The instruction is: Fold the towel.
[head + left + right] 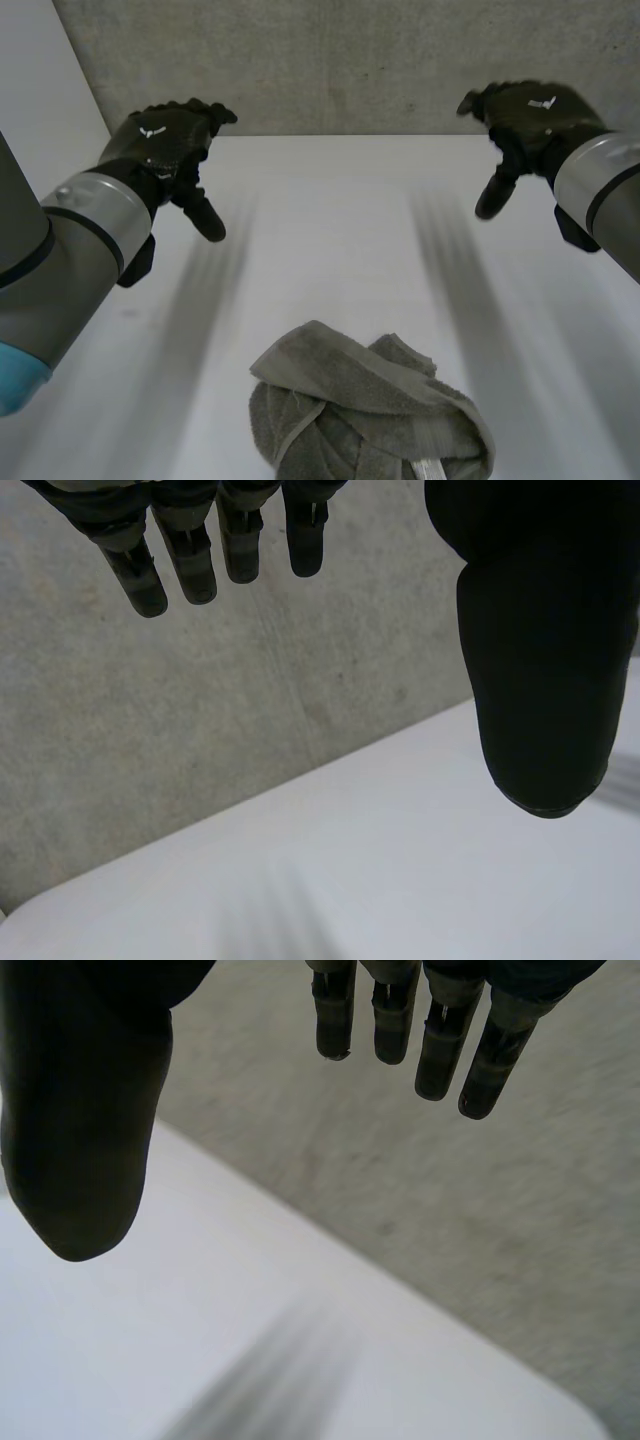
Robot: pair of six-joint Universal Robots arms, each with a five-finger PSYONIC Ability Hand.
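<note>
Head view: towel lies in a crumpled grey heap at 6 o'clock on the white worktop, nearest the robot, not yet folded, nothing touching it.
Left robot hand: raised at 10 o'clock, well apart from the towel; fingers straight, thumb spread wide, nothing held.
Right robot hand: raised at 2 o'clock, mirrored pose; fingers relaxed, thumb set apart, empty.
Why so: both hands are moving high and wide, likely to leave the heap in plain sight before a reach.
Towel handling: bunched layers hide the corners; it probably needs spreading flat first.
Backdrop: concrete wall at 12 o'clock.
</note>
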